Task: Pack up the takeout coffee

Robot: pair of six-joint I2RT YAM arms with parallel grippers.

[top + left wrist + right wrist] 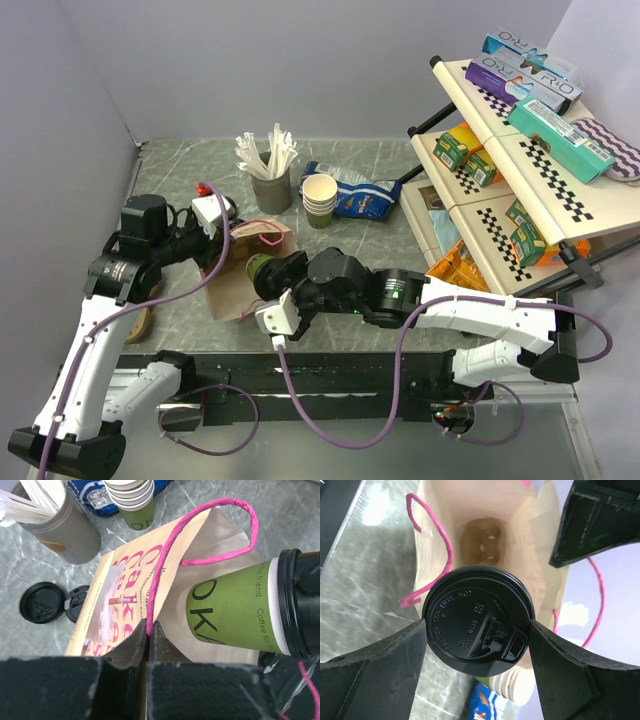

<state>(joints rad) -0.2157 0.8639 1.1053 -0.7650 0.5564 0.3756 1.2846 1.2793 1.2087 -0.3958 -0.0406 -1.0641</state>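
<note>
Takeout coffee: green paper cup wearing black lid. Lying sideways, lid facing 3 o'clock in left wrist view, base pointing into paper bag mouth. Right gripper clamping lid.

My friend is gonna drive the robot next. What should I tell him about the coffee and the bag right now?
Left gripper: jaws shut on the edge of the paper bag, at its pink handle, propping the mouth open.
Right gripper: jaws closed around the lid of the takeout coffee, which is held sideways.
Where: the bag is held tilted above the table, and the cup's base is just at the bag's mouth.
Done: bag opened, coffee picked up and lined up.
Left: slide the coffee in, let go, then release the bag.
</note>
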